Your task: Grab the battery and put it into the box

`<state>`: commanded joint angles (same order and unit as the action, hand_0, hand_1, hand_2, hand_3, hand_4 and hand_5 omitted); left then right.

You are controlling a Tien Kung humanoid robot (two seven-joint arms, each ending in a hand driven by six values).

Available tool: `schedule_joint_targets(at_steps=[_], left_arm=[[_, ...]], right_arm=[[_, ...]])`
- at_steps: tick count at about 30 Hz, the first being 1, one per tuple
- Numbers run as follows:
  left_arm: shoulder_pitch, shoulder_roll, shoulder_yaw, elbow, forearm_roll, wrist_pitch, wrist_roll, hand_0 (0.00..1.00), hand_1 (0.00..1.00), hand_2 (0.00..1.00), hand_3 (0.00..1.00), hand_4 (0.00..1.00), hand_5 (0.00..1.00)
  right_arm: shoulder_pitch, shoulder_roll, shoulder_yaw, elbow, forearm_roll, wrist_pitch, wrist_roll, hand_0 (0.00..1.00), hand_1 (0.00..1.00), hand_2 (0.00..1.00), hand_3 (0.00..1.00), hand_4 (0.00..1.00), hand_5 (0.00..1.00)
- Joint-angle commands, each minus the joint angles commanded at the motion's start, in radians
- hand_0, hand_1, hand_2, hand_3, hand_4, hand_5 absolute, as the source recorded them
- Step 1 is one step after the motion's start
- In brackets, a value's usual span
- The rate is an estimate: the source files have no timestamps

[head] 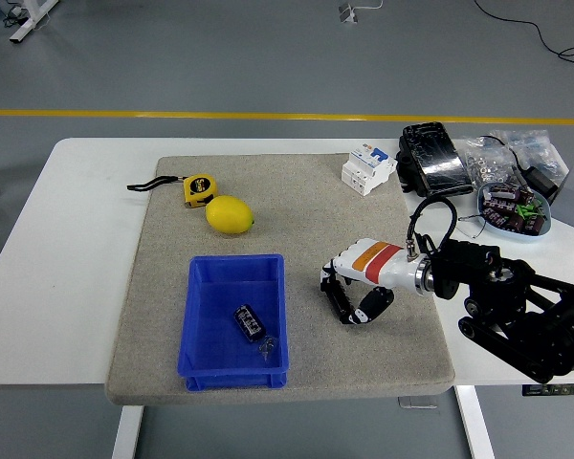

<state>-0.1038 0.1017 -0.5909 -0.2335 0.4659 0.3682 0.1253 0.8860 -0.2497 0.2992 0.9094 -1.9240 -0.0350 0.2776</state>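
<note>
On the grey mat [297,206], a little to the right of centre, a dark cylindrical battery [339,303] is lying on its side, with the right hand [356,284] closing around it: the white-and-orange hand is bending its fingers [329,280] down over the battery's upper end while the thumb [368,306] is pressing in from the 5 o'clock side. The battery is resting on the mat, and whether the grip is fully firm is hard to tell. The black right arm [517,306] is reaching in from the 3 o'clock side, over the table's right edge.

At about 9 o'clock from the battery, just beside it, the blue box [235,323] is sitting on the mat with a second dark battery [250,321] lying inside it, and a small metallic item [267,348] is lying near that battery in the box.

Toward 12 o'clock from the box's far edge, a yellow lemon [230,214] is lying, with a yellow tape measure [198,189] just beyond it, its black strap trailing off to the left. At 12 o'clock from the hand, a white circuit breaker [367,169] is standing at the mat's far edge, and a black case [433,158] is lying just to its right on the white table [72,220]. Farther toward 2 o'clock, a bowl of small parts [513,210] and clear bags of hardware [502,155] are crowding the table's far right corner.
</note>
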Motion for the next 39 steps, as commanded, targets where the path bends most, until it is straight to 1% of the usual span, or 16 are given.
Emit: schedule_joint_targets(at_steps=[4,12,17,20,23,26,32,34,35,36,39], left_arm=[[0.0,0.0,-0.002,0.001,0.001,0.0,0.0,0.575,0.519,0.625,0.622,0.728,0.58],[0.003,0.001,-0.01,0.001,0.014,-0.002,0.004,0.574,0.518,0.625,0.623,0.728,0.581],[0.005,0.001,-0.013,0.002,0.015,-0.001,0.003,0.574,0.518,0.625,0.623,0.728,0.581],[0.008,0.002,-0.015,0.003,0.018,-0.001,0.004,0.574,0.518,0.625,0.623,0.728,0.581],[0.011,0.003,-0.02,0.003,0.024,-0.001,0.005,0.574,0.518,0.625,0.622,0.727,0.581],[0.012,0.004,-0.026,0.003,0.036,-0.002,0.009,0.574,0.518,0.625,0.622,0.727,0.581],[0.013,0.008,-0.04,0.003,0.057,-0.001,0.014,0.566,0.514,0.622,0.623,0.728,0.582],[0.013,0.009,-0.042,0.003,0.061,0.0,0.014,0.566,0.514,0.622,0.623,0.728,0.582],[0.013,0.009,-0.044,0.003,0.064,0.0,0.015,0.564,0.51,0.619,0.624,0.728,0.582],[0.013,0.01,-0.046,0.004,0.066,0.001,0.015,0.564,0.51,0.619,0.624,0.728,0.582],[0.012,0.012,-0.046,0.003,0.068,0.001,0.015,0.564,0.51,0.619,0.624,0.728,0.582]], right_arm=[[0.001,-0.003,0.005,0.005,0.001,0.001,-0.001,0.545,0.469,0.54,0.601,0.761,0.157],[0.009,-0.014,0.062,0.042,0.004,0.005,-0.006,0.542,0.466,0.542,0.601,0.753,0.153],[-0.002,-0.031,0.131,0.107,0.02,0.011,-0.011,0.542,0.464,0.54,0.609,0.744,0.154],[-0.004,-0.031,0.166,0.145,0.013,0.016,-0.016,0.542,0.464,0.54,0.609,0.744,0.154],[0.0,-0.012,0.183,0.158,0.006,0.016,-0.021,0.543,0.465,0.541,0.61,0.736,0.152],[0.01,0.017,0.183,0.169,-0.005,0.02,-0.025,0.543,0.465,0.541,0.61,0.736,0.152],[0.031,0.072,0.147,0.197,-0.019,0.02,-0.025,0.55,0.466,0.542,0.613,0.732,0.148],[0.036,0.085,0.136,0.202,-0.02,0.02,-0.026,0.55,0.466,0.542,0.613,0.732,0.148],[0.042,0.095,0.124,0.205,-0.02,0.02,-0.026,0.55,0.469,0.547,0.633,0.735,0.149],[0.046,0.102,0.114,0.207,-0.02,0.022,-0.026,0.55,0.469,0.547,0.633,0.735,0.149],[0.054,0.117,0.096,0.201,-0.029,0.033,-0.032,0.55,0.469,0.547,0.633,0.735,0.149]])
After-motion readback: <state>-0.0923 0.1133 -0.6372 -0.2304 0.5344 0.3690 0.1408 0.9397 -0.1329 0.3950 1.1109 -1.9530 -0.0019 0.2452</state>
